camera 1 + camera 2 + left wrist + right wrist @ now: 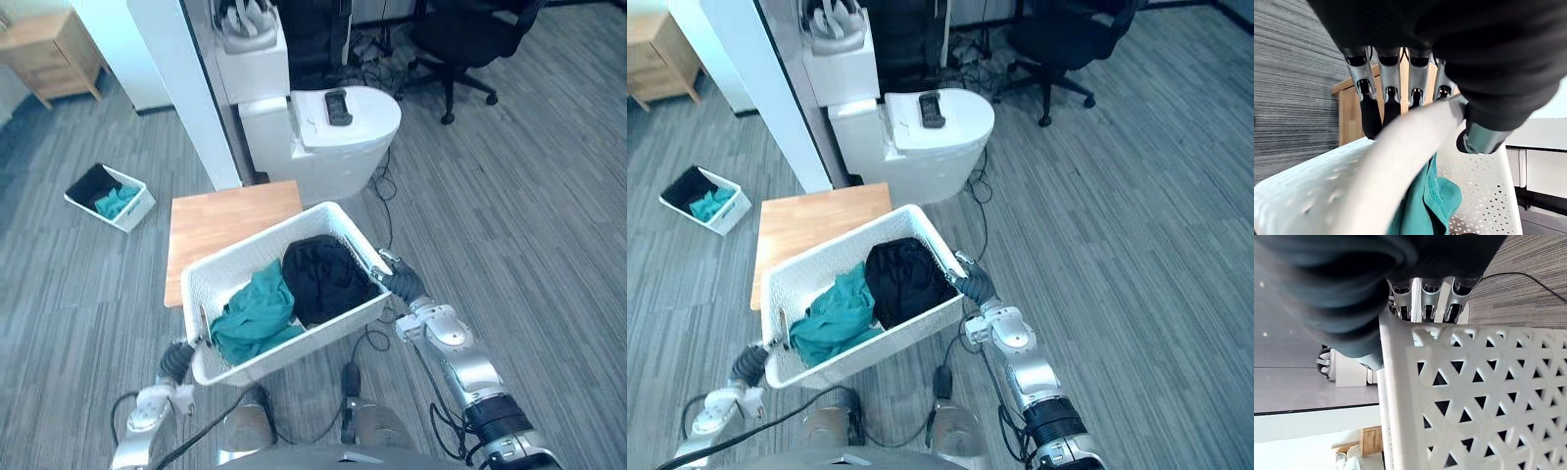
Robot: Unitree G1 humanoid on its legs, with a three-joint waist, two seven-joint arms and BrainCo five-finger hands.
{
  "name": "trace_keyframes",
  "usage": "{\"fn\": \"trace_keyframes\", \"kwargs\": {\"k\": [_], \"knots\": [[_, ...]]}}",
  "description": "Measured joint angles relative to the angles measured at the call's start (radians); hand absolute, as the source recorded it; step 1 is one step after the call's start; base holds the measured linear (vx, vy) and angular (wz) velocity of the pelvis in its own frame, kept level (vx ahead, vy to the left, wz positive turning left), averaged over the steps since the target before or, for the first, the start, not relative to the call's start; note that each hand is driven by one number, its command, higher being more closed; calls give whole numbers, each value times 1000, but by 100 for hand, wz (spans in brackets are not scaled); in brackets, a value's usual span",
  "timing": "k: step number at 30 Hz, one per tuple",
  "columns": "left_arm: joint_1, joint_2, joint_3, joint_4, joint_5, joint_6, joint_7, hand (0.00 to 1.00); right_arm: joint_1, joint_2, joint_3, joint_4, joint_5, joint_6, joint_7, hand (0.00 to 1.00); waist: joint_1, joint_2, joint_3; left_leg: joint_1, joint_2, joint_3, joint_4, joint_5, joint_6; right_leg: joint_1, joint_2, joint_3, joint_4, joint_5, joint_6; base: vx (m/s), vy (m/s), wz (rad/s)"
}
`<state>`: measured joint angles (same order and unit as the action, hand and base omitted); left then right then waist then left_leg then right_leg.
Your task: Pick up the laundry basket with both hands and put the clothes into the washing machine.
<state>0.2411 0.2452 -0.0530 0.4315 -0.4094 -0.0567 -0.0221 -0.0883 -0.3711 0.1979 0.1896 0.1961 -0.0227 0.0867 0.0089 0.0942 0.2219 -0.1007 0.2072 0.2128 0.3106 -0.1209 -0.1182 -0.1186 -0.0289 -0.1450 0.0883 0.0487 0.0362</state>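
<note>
Far left on the grey plank-patterned floor (549, 245) sits a small white bin (137, 208) holding dark and teal cloth, well apart from my work.

Next comes my left hand (179, 359), clamped on the near-left end of the laundry basket (304, 343). In its wrist view the fingers (1371, 110) curl over the smooth rolled rim from outside, with the thumb on the inner side.

The basket is white plastic and rectangular, and its walls are pierced with small triangular holes. It looks lifted clear and tilted, hanging between my two hands just on the near side of a low wooden table (230, 220) (pale, flat-topped, square-cornered). I judge it is gripped at opposite ends to keep the load level while I carry it.

Inside the basket, a crumpled teal garment (257, 315) lies to the left. It touches a heaped black garment (323, 276) on the right. Both are soft and slack.

My right hand (400, 284) is closed on the far-right end of the rim, its fingers (1425, 303) hooked over the edge.

Beyond the table stands what I take to be a toilet (367, 147), white, glossy and round-fronted. Its lid appears to be down, with a small flat dark object (338, 106) resting on top. I would not expect to need that lid open, as the clothes go in the washing machine.

Far right is a black office chair (460, 34) on casters.
</note>
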Motion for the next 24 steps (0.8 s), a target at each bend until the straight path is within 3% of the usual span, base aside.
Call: {"fn": "trace_keyframes", "kwargs": {"k": [2,4,5,7,8,9,10,12,13,16,17,18,19,20,21,22,23,24], "knots": [[6,-2,-26,16,0,1,-9,100,-1,2,-7,28,2,-5,0,100,2,9,-6,-8,8,-14,18,14,-2,-27,-2,-5,76,-33,-15,-62,-57,21],[8,2,-27,24,1,4,-14,100,-3,10,-12,47,3,-6,-1,100,7,-11,-14,-15,-18,-31,56,17,6,-46,-38,-13,79,-34,-31,-96,-2,11],[16,-8,-28,24,0,6,-19,100,-3,12,-18,56,4,-6,-1,100,17,-6,-16,-49,-17,-41,290,-44,17,-44,-43,-8,78,-27,-42,-88,21,-15],[21,-20,-27,24,1,6,-22,100,-1,16,-24,63,13,-8,-2,100,13,14,-34,-7,-30,-91,431,-80,-25,-42,-39,-6,64,-11,-50,-92,45,-10],[21,-20,-27,24,1,6,-25,100,-1,16,-25,63,13,-11,-2,100,8,18,-39,11,-38,-111,421,-96,-41,-47,-36,-5,61,-6,-54,-106,125,0],[18,-20,-21,23,0,6,-26,100,-3,20,-27,63,13,-16,-2,100,-2,22,-53,43,-65,-150,340,-155,-61,-67,-36,-2,52,5,-50,-100,118,-2],[19,-20,-17,23,0,6,-25,100,-3,25,-27,63,12,-16,-2,100,-4,17,-57,54,-74,-152,297,-171,-50,-72,-35,1,38,17,-47,-190,175,-12],[27,-18,-8,23,0,7,-25,100,-3,51,-32,63,12,-20,-2,100,-15,6,-81,95,-86,-129,131,-214,5,-80,-35,9,-33,50,-40,-226,184,-14],[8,-6,-6,30,0,7,-25,100,-3,80,-58,68,12,-24,-3,100,-16,-30,-85,109,-116,-100,66,-219,35,-100,-50,31,-50,70,-41,-209,143,-10],[11,-3,-11,50,13,14,-24,100,22,93,-66,61,13,-27,-3,100,-34,-56,-92,101,-165,-71,78,-217,65,-114,-86,78,-50,67,-36,-220,139,-29],[10,-3,-14,50,21,15,-24,100,34,94,-70,57,13,-27,-3,100,-41,-61,-94,99,-176,-65,74,-214,70,-121,-92,88,-50,54,-19,-221,183,-26],[0,-5,-26,48,23,15,-25,100,79,96,-98,36,13,-28,-2,100,-53,-64,-96,92,-198,-50,45,-194,91,-146,-106,114,-39,-32,31,-114,104,-16],[-3,-9,-28,45,24,15,-25,100,100,93,-108,22,12,-28,-2,100,-56,-61,-98,85,-200,-40,23,-178,106,-161,-109,116,-33,-60,52,-137,102,-35],[-7,-16,-26,32,39,14,-25,100,124,96,-121,18,10,-34,-1,100,-63,-73,-93,78,-208,-9,-5,-153,120,-203,-105,139,12,-3,38,-101,68,-34],[-9,-5,-28,25,50,14,-25,100,135,108,-128,17,9,-35,-1,100,-72,-88,-86,78,-219,-2,-5,-154,117,-203,-105,141,32,62,47,-109,72,-48],[-11,23,-27,23,73,15,-26,100,177,132,-132,13,2,-40,-1,100,-72,-131,-93,72,-250,24,7,-157,115,-191,-110,142,19,191,84,-88,73,-79],[-15,13,-18,23,92,15,-24,100,181,133,-131,15,-3,-39,-1,100,-65,-130,-90,54,-234,67,24,-155,134,-211,-95,166,-17,283,123,-135,65,-122],[-29,6,-11,23,114,16,-21,100,179,130,-133,15,-7,-38,-2,100,-69,-113,-82,39,-199,135,7,-132,152,-224,-67,155,-84,387,40,-128,50,-122]]}}
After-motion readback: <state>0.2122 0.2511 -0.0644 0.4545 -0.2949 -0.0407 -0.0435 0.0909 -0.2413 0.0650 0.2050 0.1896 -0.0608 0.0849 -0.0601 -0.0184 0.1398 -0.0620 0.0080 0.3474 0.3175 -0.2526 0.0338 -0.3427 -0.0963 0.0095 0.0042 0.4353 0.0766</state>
